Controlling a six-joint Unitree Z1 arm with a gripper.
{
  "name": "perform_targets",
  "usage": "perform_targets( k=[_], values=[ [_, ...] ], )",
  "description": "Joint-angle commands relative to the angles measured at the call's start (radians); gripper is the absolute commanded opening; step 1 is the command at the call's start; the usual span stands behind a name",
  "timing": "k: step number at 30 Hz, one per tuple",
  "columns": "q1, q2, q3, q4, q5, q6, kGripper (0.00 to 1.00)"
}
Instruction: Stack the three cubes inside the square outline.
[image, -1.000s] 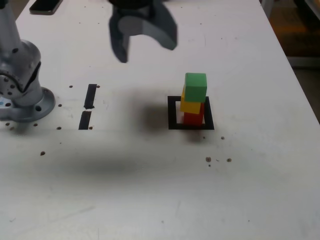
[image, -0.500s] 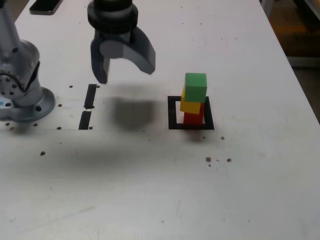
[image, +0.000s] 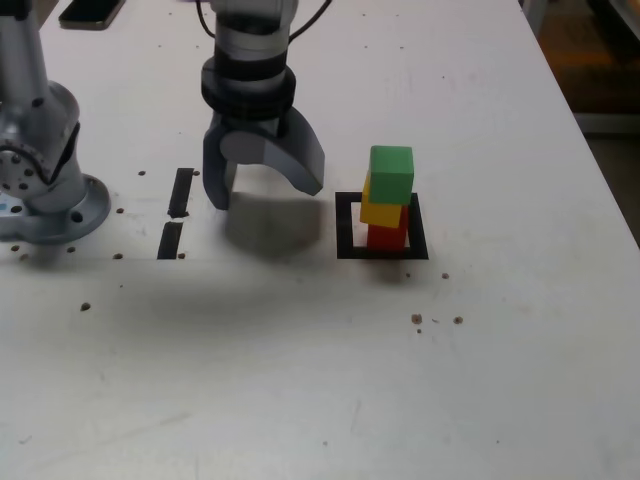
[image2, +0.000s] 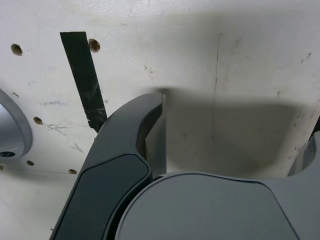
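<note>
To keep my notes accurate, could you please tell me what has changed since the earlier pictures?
The open gripper first swung toward the exterior view's left, then came slightly back right and lower in the picture. Nothing was grasped or released. The green cube, yellow cube and red cube stayed stacked.

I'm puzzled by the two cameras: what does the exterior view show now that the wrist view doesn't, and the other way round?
Only the exterior view: the green cube, yellow cube and red cube, stacked inside the square outline.

Only the wrist view: a close look at faint scratches and marks on the tabletop.

Both: the open hand, the tabletop with its small holes, and black tape.
</note>
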Motion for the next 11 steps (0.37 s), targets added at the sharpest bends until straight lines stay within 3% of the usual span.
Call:
perform_targets(
  k=[1,11],
  values=[
    [0.002,-0.001,0.008,-0.014,0.001,0.001,0.98],
    [0.002,-0.008,0.024,-0.041,-0.008,0.001,0.98]
  ],
)
